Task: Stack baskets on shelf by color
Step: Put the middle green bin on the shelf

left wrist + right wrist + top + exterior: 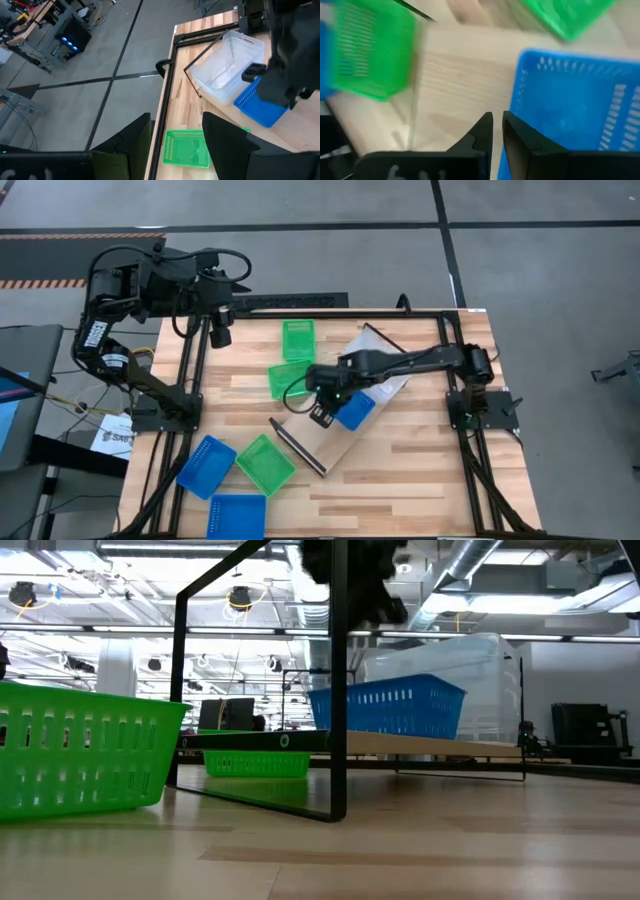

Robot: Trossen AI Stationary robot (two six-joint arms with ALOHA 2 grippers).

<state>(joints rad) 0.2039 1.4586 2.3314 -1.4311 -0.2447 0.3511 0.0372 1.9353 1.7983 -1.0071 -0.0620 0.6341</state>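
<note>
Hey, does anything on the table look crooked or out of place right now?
Yes. The shelf lies diagonally across the table, not square to its edges, with a blue basket and a clear basket on it.

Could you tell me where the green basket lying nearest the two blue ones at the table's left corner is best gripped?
Grip the green basket by one thin upright side wall, coming straight down from above. It sits open side up and turned diagonally, so turn the claw to straddle a wall. The edge facing away from the blue baskets looks freest.
</note>
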